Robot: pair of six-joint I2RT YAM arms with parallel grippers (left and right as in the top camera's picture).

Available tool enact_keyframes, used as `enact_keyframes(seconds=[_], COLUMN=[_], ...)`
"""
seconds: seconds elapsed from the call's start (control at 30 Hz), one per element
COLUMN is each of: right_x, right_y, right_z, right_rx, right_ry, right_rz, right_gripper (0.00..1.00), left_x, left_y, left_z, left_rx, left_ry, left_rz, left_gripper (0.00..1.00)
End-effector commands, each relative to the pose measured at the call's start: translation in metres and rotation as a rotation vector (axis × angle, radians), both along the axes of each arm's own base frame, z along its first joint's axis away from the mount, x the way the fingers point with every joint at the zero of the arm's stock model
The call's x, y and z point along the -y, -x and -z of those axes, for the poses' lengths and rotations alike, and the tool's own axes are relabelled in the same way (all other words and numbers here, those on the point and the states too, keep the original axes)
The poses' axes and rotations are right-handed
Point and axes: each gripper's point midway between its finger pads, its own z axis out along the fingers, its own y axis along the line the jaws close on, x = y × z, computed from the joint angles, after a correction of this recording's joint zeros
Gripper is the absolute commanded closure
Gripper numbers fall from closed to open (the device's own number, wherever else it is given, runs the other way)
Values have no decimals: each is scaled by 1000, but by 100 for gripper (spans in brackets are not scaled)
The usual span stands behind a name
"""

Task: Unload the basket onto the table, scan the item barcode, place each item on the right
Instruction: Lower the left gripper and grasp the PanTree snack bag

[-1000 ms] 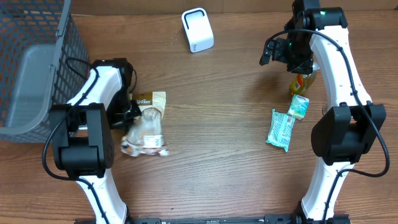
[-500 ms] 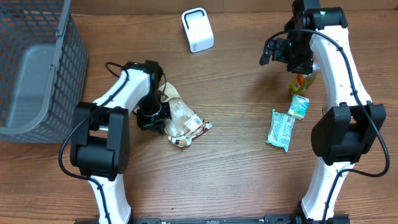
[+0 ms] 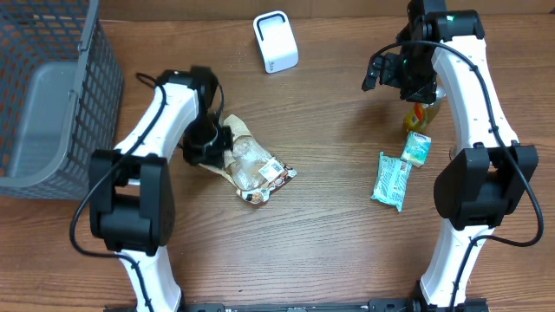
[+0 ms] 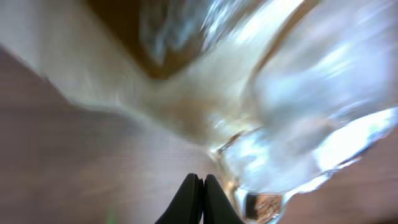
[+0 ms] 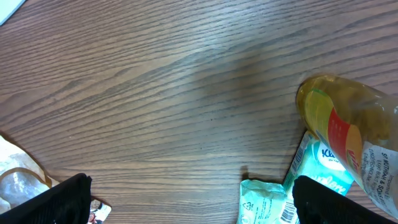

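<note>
Overhead: clear bag (image 3: 254,164) (brownish food inside) on table, left fingers (image 4: 187,202) empty

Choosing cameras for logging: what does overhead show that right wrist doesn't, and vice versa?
Overhead only: grey basket, left pincer shut above the snack bag. Right wrist only: label print on the bottle, right pincer plainly open. Both: bottle, teal packet, small carton, a corner of the snack bag.

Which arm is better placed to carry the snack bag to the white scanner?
Left. The left gripper is shut and empty above the snack bag; the right gripper hangs open near the bottle, away from the bag.
</note>
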Motion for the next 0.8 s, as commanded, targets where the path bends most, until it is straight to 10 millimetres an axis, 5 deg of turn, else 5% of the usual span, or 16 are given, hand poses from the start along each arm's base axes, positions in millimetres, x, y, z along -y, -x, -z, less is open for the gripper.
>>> enact_keyframes(seconds=[0.0, 0.1, 0.23, 0.57, 0.77], right_x=[-1, -1, -1, -1, -1], right_y=[-5, -5, -5, -5, -5], right_z=[-15, -15, -15, -15, -15], right_rx=[48, 48, 48, 48, 48], right_ry=[-6, -6, -6, -6, -6], right_rz=[-8, -8, -8, -8, -8], right_gripper=[0, 0, 0, 0, 0], left_x=[-9, -15, -12, -10, -13], left_y=[-42, -60, -72, -58, -45], left_z=[-25, -24, -21, -13, -5], left_rx=[216, 291, 350, 326, 276], left_ry=[-58, -99, -88, -62, -65], left_rz=[38, 51, 110, 335, 324], left_gripper=[91, 75, 82, 63, 63])
